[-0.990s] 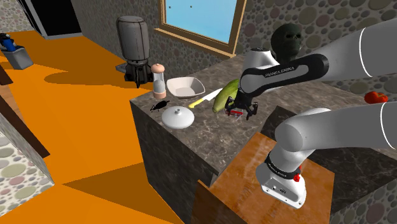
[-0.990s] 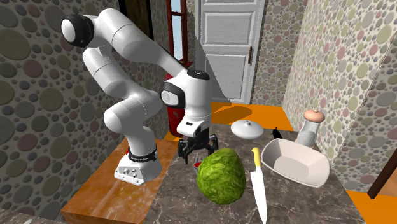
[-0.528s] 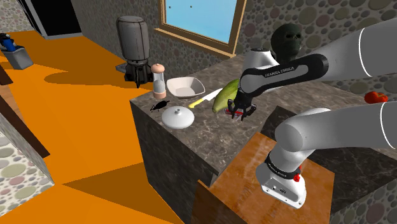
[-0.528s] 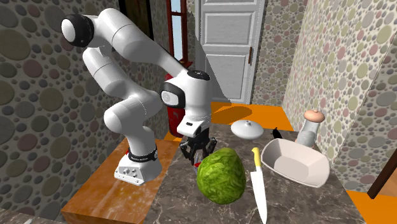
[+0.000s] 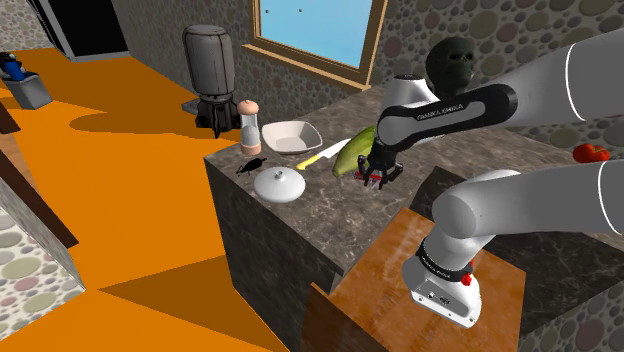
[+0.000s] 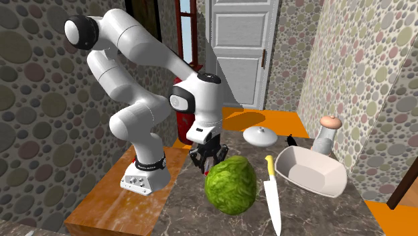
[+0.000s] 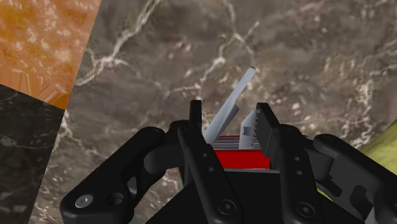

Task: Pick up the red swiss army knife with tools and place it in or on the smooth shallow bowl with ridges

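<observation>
The marble counter carries everything. The white arm reaches down beside the green cabbage. The shallow white bowl lies beyond that cabbage, toward the second exterior view's right. The pincer is clamped across the red swiss army knife, whose grey blade juts out past the fingertips

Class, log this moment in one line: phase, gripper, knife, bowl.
phase: grasp | gripper: shut on red knife | blade: folded out | white bowl: no knife yet
</observation>
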Robot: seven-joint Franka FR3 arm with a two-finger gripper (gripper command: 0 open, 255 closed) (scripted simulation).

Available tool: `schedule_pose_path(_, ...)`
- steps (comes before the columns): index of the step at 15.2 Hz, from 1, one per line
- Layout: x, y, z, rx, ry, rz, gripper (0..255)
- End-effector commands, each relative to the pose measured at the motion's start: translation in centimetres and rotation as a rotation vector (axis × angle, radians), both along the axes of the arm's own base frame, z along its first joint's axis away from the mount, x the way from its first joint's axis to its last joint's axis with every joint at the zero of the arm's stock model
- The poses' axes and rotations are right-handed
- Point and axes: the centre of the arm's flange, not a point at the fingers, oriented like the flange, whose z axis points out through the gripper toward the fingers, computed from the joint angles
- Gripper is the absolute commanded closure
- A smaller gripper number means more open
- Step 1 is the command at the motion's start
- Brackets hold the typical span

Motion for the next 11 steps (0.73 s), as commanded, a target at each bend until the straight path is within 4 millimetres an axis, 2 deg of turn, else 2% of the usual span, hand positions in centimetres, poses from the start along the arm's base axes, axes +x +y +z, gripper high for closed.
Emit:
schedule_pose_path(1, 0.0, 0.0, 0.8, 0.000, 0.000, 0.000, 255)
schedule_pose_path(11, 0.0, 0.0, 6.1, 0.000, 0.000, 0.000, 255)
